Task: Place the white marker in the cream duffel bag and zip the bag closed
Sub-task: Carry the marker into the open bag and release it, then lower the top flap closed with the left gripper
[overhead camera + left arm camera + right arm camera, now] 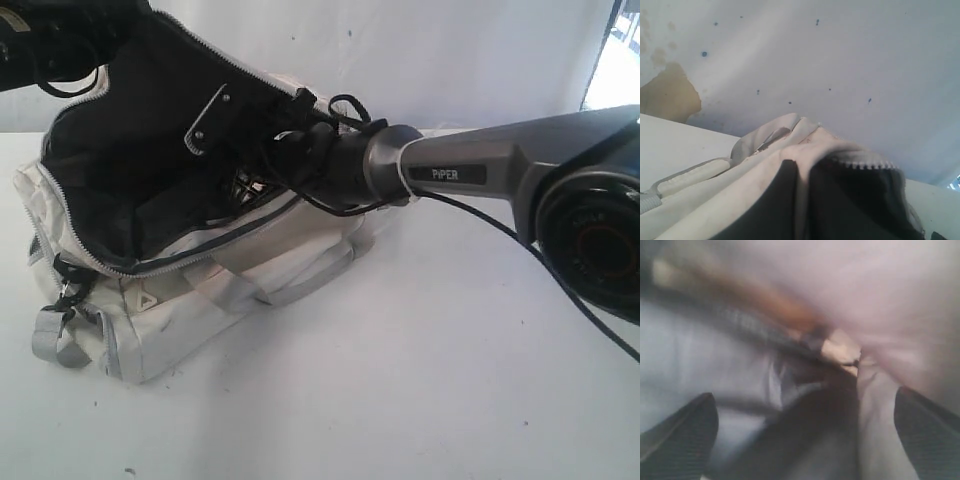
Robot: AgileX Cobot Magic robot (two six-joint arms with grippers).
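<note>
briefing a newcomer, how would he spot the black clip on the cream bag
A large cream fabric duffel bag lies open on the white table. At its left end in the exterior view sits a small black clip, dark against the pale grey webbing straps around it.

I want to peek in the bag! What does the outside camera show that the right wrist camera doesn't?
Only outside: the whole open bag on the table, flap lifted, the right arm reaching in. Only wrist: the right tool, its two fingers spread wide, up close and blurry. Both: the bag, dark inside.
</note>
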